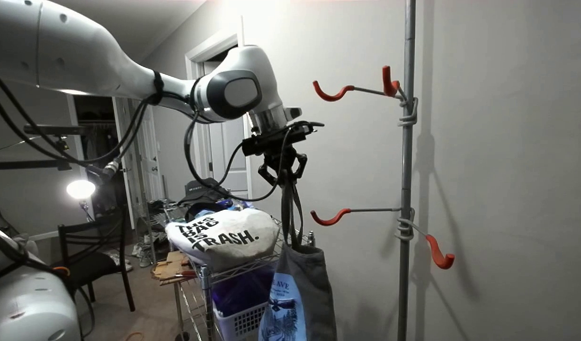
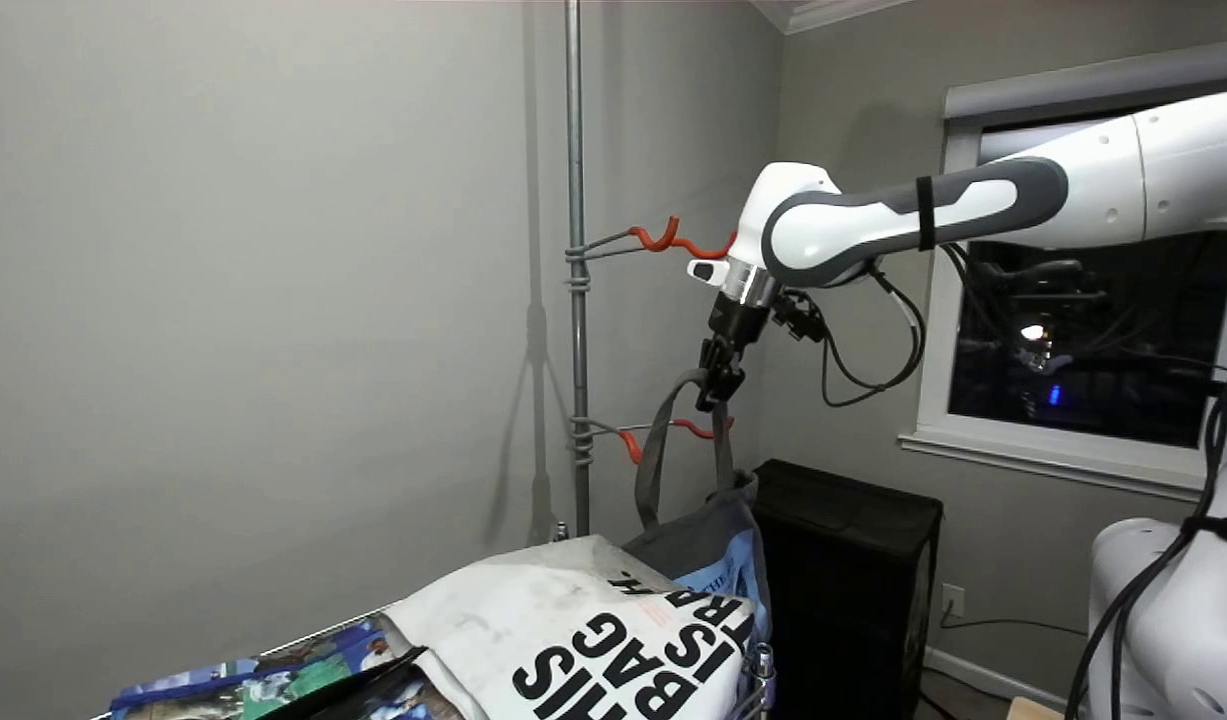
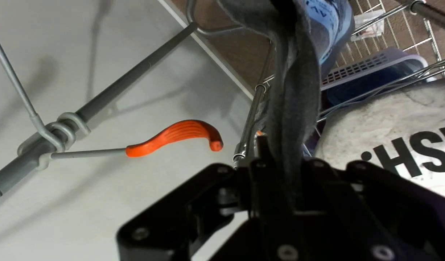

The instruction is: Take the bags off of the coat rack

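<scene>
The gripper [image 1: 286, 180] is clamped on the straps [image 1: 286, 213] of the grey bag [image 1: 314, 289], which dangles beside the cart [image 1: 206, 296], contact unclear! Best, surely, to raise it above the cart's top, swing over slowly, then lower. It looks soft, blue-printed; the white bag [image 1: 226, 234], black-lettered, lies atop the cart.

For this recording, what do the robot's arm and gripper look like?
The arm is smooth, rounded and mostly white, with dark grey panels, a black strap around it and a silver metal collar near the wrist. Black cables loop alongside. The gripper is black, with angular, jointed linkages flanking the jaws and metallic screw heads visible in the wrist view. I can read no lettering on either.
</scene>
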Controlling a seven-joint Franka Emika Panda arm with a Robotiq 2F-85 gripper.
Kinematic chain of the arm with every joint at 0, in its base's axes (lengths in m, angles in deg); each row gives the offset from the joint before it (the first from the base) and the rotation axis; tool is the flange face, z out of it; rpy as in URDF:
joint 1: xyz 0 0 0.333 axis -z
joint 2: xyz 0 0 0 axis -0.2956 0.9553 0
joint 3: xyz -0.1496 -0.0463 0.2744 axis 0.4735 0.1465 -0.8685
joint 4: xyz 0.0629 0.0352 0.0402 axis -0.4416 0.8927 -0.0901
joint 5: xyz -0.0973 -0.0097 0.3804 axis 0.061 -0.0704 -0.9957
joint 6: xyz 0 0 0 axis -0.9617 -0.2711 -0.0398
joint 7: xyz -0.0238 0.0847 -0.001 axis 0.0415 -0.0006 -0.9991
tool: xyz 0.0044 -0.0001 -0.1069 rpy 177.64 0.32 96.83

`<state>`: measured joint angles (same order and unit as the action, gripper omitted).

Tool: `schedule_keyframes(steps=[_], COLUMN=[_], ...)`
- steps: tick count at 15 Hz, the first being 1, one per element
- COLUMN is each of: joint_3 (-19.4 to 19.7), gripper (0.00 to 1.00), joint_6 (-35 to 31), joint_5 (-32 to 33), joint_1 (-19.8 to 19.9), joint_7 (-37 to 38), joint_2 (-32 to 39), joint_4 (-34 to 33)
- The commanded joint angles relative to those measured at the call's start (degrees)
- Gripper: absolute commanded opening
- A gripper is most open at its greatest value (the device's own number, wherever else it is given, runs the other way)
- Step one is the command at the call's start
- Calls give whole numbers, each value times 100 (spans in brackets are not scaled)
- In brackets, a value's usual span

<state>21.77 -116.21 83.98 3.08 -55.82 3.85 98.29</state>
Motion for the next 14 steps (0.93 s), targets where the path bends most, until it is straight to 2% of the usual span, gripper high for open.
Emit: schedule_keyframes(steps=[1,4,9,14], joint_3=[-406,-622,-857,-1185], gripper=[5,5,5,5], joint_6=[505,981,1630,1739], joint_5=[-21,-54,-96,-52], joint_1=[424,541,466,444], joint_7=[142,442,892,1841], joint_2=[-486,-739,-1099,-1145], joint_4=[144,-39,-364,-803])
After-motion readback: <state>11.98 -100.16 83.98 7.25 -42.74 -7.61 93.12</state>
